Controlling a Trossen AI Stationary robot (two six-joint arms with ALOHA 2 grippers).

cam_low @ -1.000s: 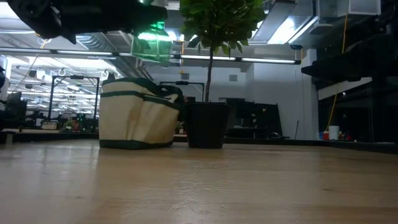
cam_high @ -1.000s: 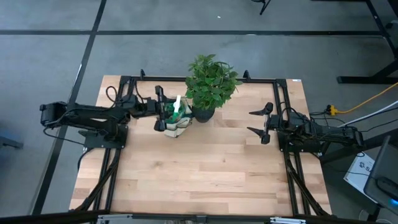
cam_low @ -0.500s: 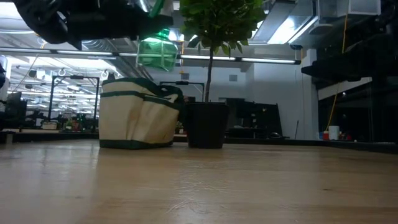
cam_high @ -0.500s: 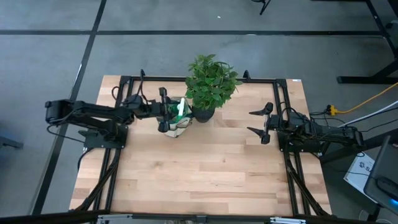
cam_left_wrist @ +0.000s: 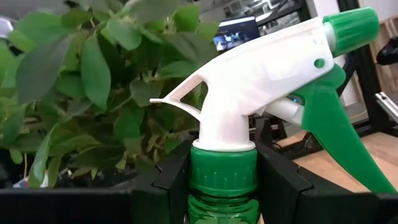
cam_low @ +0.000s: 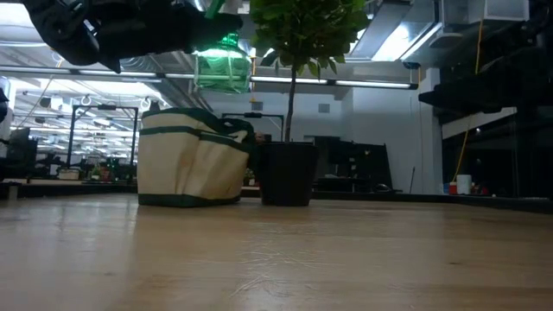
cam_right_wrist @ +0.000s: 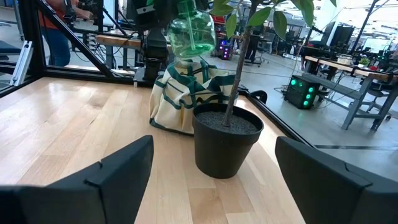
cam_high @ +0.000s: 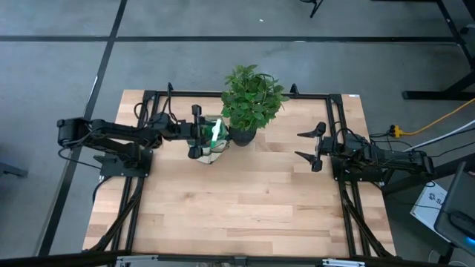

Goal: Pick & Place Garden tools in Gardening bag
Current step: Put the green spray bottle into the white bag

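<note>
1. The counter (cam_high: 245,200) is a pale wooden top ringed by a black frame; most of its near half is bare.
2. The left arm (cam_high: 111,135) reaches from the left edge toward the far middle of the counter, and the right arm (cam_high: 378,159) lies along the right edge.
3. The plant (cam_high: 252,96) stands at the far middle, its leafy crown spreading above a black pot (cam_low: 288,173).
4. The bag (cam_low: 192,160), beige with dark green trim, sits on the counter just left of the pot, touching or nearly touching it in the low view; its mouth faces up.
5. The left end effector (cam_high: 199,133) hangs above the bag and is clenched on the bottle (cam_low: 223,67), its dark fingers (cam_left_wrist: 168,177) pressing the neck from both sides just under the green collar.
6. The bottle, translucent green, is in the air over the bag's opening, clear of the fabric; in the right wrist view (cam_right_wrist: 193,31) it hangs directly above the bag, next to the plant's stem.
7. The right end effector (cam_high: 315,150) hovers near the right edge, well apart from the pot, with its fingers (cam_right_wrist: 106,177) spread wide and nothing between them.
8. The bottle's sprayer (cam_left_wrist: 261,74) is white with a green nozzle tip and green trigger, and points away from the plant's leaves.
</note>
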